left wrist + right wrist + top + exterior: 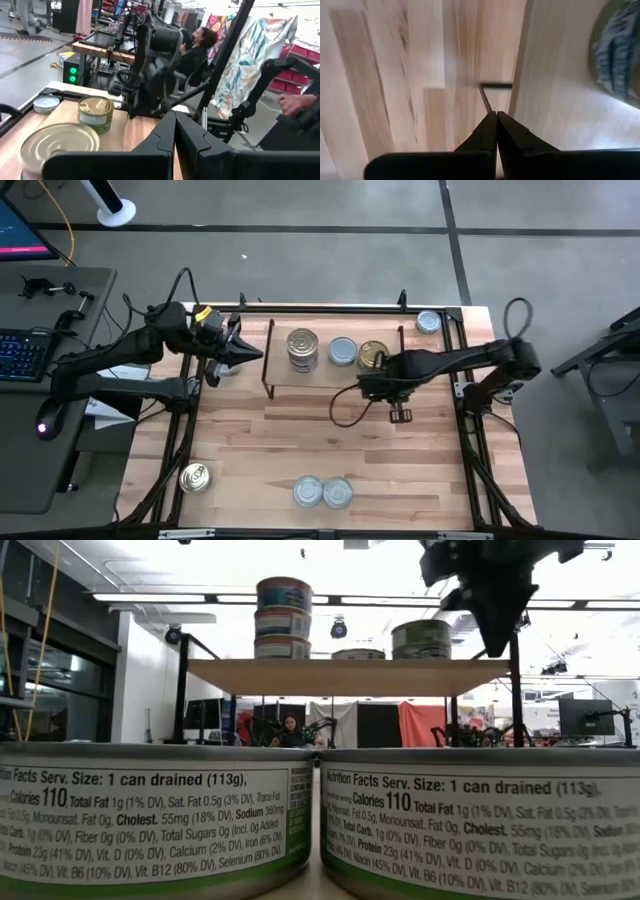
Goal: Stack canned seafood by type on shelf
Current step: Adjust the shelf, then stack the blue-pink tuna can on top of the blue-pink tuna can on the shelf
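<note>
My right gripper [496, 131] has its two dark fingers pressed together on nothing, hanging over the front edge of the low light-wood shelf on thin black wire legs [322, 381], near that shelf's right end. From it, the gold-lidded round tin [372, 356] on the shelf sits just beside at about 11 o'clock in the high view, a pale blue-silver tin [343, 351] farther at 10 o'clock, and the tall gold-topped stack of tins [302, 348] beyond that. The loose tins still to be shelved lie well apart: a pair of pale-lidded tins [322, 492] at the table's near edge, roughly 7 o'clock from this gripper, a gold tin [195, 477] far off at 8 o'clock, and one pale tin [428, 322] at 1 o'clock by the far corner. I judge the right arm nearer to the pair. My left gripper [243, 352] waits, fingers together, off the shelf's left end at 9 o'clock.
</note>
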You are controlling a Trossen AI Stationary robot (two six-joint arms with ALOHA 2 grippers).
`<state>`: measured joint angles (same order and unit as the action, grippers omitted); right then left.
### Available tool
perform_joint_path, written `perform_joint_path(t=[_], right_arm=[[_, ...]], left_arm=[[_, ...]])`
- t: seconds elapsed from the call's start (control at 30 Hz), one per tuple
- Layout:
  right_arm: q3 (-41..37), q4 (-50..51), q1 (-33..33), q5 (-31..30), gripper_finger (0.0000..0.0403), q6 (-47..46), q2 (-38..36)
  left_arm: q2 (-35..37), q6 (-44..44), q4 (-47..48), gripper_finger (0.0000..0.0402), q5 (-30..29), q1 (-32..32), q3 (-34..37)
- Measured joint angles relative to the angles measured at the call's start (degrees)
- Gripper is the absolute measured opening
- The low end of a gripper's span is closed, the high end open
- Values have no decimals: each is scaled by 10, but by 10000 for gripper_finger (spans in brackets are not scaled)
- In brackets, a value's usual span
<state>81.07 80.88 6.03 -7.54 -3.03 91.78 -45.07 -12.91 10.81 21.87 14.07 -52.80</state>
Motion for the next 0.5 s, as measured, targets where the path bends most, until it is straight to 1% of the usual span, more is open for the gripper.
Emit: perform_joint_path(t=[0.1, 0.23, 0.4, 0.47, 0.5], right_arm=[[-42, -21, 0, -12, 0, -32, -47], [-54, -43, 0, -41, 0, -61, -83], [-54, -135, 5, -43, 0, -48, -124], [-54, -175, 8, -44, 0, -42, -137], [-54, -195, 9, -45, 0, -36, -142]], left_arm=[[5, 1, 4, 0, -1, -4, 0], [4, 1, 32, 0, -6, -8, 0], [4, -13, 144, 0, -17, -25, 0], [8, -18, 211, 0, -21, -39, 0], [11, -18, 246, 0, -37, -48, 0]])
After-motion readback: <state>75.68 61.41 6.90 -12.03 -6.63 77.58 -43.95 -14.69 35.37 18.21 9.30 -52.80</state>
